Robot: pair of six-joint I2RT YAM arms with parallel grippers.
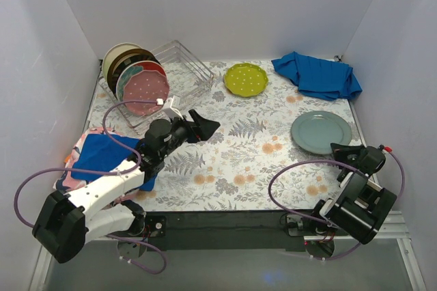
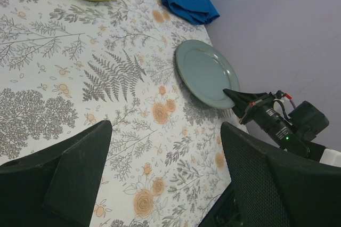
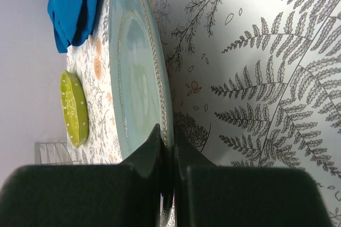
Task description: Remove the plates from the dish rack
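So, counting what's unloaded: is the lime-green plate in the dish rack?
No, the lime-green plate lies flat outside the dish rack, to its right.

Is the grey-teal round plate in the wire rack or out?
Out: the grey-teal round plate lies on the floral tablecloth, far from the silver wire rack.

Around my black left gripper [image 2: 165, 131] I see a white-dotted lime-green plate [image 1: 246, 79], a plain grey-teal plate [image 1: 321, 132], a blue cloth [image 1: 317, 76] and a grey-fern, orange-flower tablecloth [image 1: 239, 161].
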